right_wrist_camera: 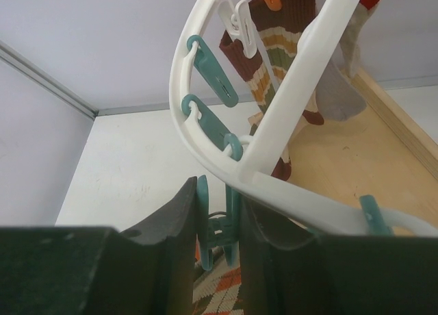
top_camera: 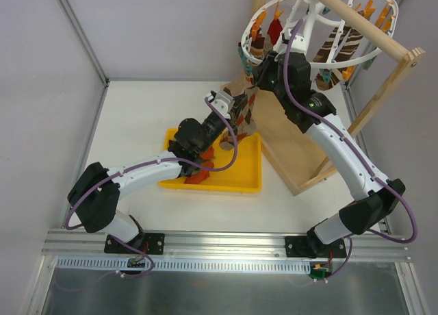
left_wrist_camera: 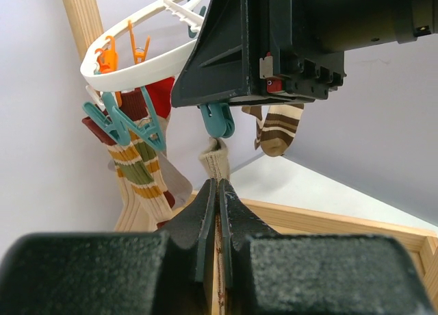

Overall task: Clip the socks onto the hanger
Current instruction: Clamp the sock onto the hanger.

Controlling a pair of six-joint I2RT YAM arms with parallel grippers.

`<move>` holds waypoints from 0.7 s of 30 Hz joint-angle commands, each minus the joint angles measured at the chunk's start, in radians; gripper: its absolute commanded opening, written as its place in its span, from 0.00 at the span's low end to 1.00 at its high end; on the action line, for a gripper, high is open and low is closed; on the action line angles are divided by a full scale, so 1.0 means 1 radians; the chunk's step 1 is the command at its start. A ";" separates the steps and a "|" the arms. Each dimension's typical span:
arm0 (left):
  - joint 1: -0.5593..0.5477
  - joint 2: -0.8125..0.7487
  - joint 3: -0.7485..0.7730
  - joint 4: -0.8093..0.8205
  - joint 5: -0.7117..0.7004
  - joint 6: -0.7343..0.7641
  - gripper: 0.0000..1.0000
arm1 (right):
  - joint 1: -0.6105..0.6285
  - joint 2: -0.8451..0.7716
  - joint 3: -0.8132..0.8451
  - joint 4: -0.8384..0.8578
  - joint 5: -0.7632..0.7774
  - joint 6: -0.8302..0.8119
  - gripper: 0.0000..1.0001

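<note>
The white hanger (top_camera: 321, 27) hangs from the wooden rod at the back right, with several striped socks (top_camera: 335, 51) clipped on. My left gripper (top_camera: 229, 111) is shut on an argyle sock (top_camera: 246, 114) and holds it up under the ring. In the left wrist view the jaws (left_wrist_camera: 217, 185) pinch the sock's beige cuff (left_wrist_camera: 219, 161) just below a teal clothespin (left_wrist_camera: 217, 120). My right gripper (top_camera: 253, 82) is at the ring's near-left edge. In the right wrist view its fingers (right_wrist_camera: 217, 192) are shut on that teal clothespin (right_wrist_camera: 203, 219), with the argyle sock (right_wrist_camera: 219, 294) just beneath it.
A yellow tray (top_camera: 250, 181) with orange-red socks (top_camera: 198, 174) lies under my left arm. The wooden stand's base board (top_camera: 287, 144) and slanted post (top_camera: 373, 106) stand at the right. The ring (right_wrist_camera: 205, 140) crosses close over my right fingers.
</note>
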 commanded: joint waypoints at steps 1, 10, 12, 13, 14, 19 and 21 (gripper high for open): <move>-0.012 0.000 0.036 0.068 0.019 0.014 0.00 | -0.004 0.014 0.052 -0.005 0.017 -0.015 0.01; -0.022 0.012 0.048 0.074 0.018 0.035 0.00 | -0.002 0.019 0.060 -0.019 0.014 -0.012 0.01; -0.022 0.014 0.054 0.079 0.008 0.037 0.00 | -0.002 0.020 0.060 -0.021 0.017 -0.017 0.01; -0.022 0.014 0.056 0.077 0.007 0.035 0.00 | -0.002 0.019 0.059 -0.021 0.018 -0.018 0.01; -0.022 0.015 0.059 0.079 -0.001 0.037 0.00 | -0.001 0.019 0.059 -0.021 0.021 -0.020 0.01; -0.022 0.012 0.047 0.083 -0.027 0.035 0.00 | -0.002 0.017 0.060 -0.024 0.034 -0.036 0.01; -0.022 0.008 0.042 0.085 -0.033 0.038 0.00 | -0.002 0.017 0.060 -0.025 0.041 -0.041 0.01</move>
